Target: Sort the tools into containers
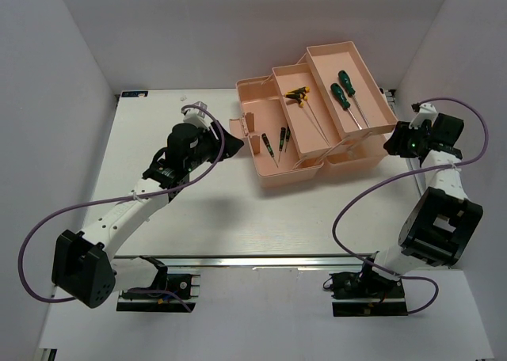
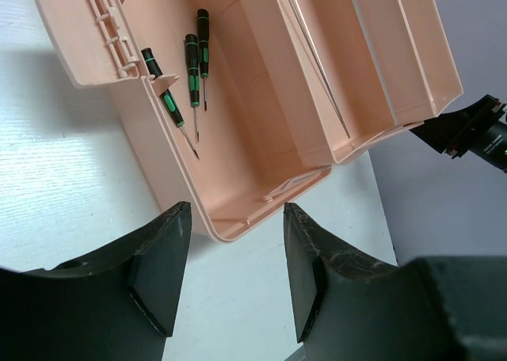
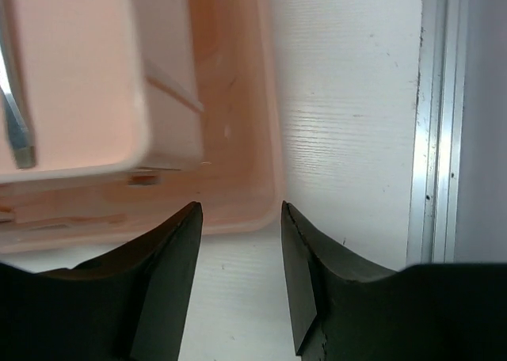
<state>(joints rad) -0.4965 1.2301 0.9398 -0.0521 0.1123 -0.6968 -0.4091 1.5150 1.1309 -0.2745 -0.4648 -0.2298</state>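
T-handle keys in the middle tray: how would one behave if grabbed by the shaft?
The T-handle keys look like thin metal rods, so they are probably stiff but slick between pads. The yellow-black handle at one end likely tips a key handle-down if gripped mid-shaft. The crossbar should stop it rolling in the middle tray.

Pink toolbox [image 3: 238, 100] corner ahead; right gripper [image 3: 241, 218] parted.

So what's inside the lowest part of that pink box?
Three small black-and-green screwdrivers lie loose in the lowest compartment. The raised middle tray overhangs part of it, so anything beneath there is hidden.
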